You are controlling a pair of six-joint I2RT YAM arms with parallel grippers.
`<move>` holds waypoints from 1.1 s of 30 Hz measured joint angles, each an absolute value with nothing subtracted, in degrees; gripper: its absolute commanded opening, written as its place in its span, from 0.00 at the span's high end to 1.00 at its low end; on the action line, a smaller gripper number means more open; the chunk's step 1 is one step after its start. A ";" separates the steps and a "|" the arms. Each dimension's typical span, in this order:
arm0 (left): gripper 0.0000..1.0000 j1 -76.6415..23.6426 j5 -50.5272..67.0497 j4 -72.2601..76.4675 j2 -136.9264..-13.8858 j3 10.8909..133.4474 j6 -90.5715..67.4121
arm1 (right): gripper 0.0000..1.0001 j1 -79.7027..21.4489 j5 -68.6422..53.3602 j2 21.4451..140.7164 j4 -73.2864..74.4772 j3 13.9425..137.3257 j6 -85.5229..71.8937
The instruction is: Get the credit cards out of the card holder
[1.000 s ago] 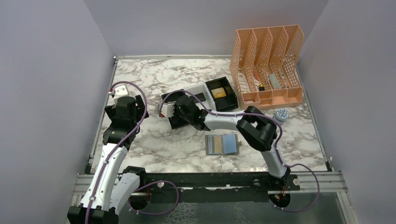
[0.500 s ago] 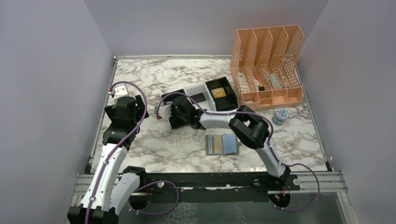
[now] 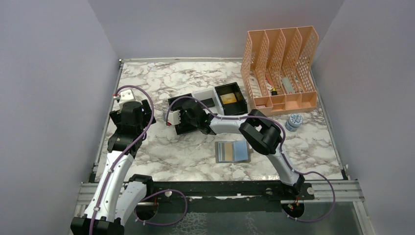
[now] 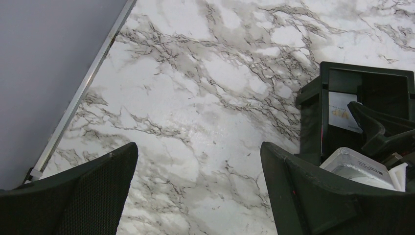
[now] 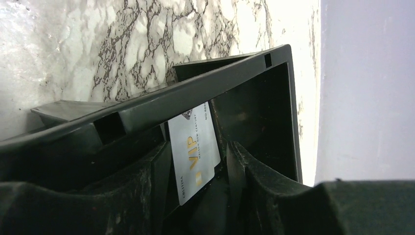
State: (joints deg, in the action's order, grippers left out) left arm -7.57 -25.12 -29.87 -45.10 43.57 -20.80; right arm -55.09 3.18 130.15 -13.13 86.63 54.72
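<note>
Setting a pale card (image 5: 192,161) into the left black bin of the tray (image 5: 205,93), with the right gripper (image 5: 196,146) dipped inside, jaws spread either side of the card and pinching nothing. Best to lift straight up before swinging away: close bin walls on both sides, and risk of dragging the tray with any sideways pull. Then right and near, to the card holder (image 3: 233,151), open and flat on the table (image 3: 161,152), well apart from the tray; more cards sit in it. Gold card (image 3: 228,99) in the far-right bin. Open marble between tray and holder; rack (image 3: 281,63) far right, off the path. Left gripper (image 4: 198,147) over the left of the table, jaws wide, empty.
</note>
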 measured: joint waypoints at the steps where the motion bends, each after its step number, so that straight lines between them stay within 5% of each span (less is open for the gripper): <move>1: 0.01 -7.57 -25.12 -29.85 -45.10 43.57 -20.80 | 0.52 -54.98 2.90 130.10 -13.02 86.63 54.43; 19: 0.01 -7.57 -24.99 -29.63 -45.19 43.57 -20.40 | 0.43 -53.49 -0.84 126.50 -10.76 86.32 44.31; 24: 0.01 -7.57 -24.88 -29.61 -45.28 43.57 -20.36 | 0.41 -53.39 -1.83 116.03 -16.14 80.14 35.79; 28: 0.01 -7.57 -24.67 -29.61 -45.30 43.57 -20.32 | 0.21 -53.23 1.43 105.97 -23.53 73.12 27.75; 33: 0.01 -7.57 -23.57 -29.54 -45.50 43.55 -19.92 | 0.21 -52.97 9.28 95.46 -27.94 63.59 14.85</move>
